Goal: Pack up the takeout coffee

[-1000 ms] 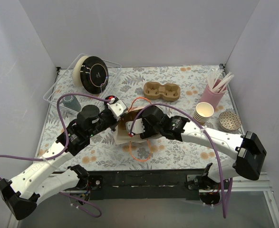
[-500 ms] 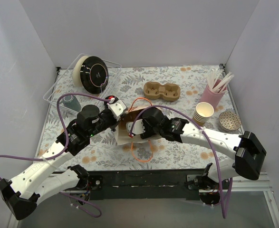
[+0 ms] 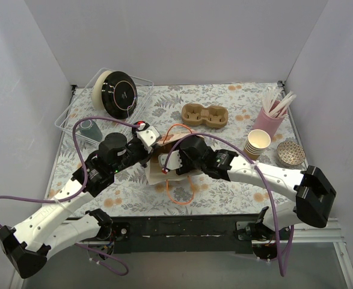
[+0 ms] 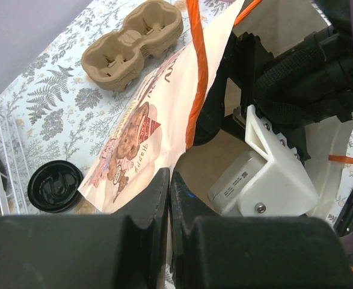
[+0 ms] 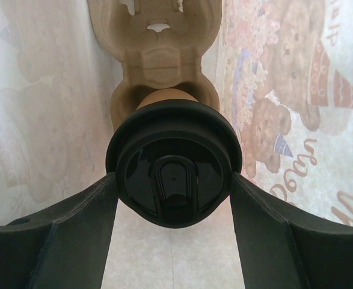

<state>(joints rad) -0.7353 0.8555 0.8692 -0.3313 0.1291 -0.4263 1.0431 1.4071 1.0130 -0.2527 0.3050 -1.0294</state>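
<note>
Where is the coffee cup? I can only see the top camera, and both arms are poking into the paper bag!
Observer: The right wrist camera shows the takeout coffee inside the bag, held between the fingers of the right gripper.
Operator: Is it just dangling in there?
Observer: No, it looks set in a pocket of a brown cup carrier lying in the bag.
Operator: What's the other arm doing?
Observer: The left wrist camera shows the left gripper pinching the bag's edge.
</note>
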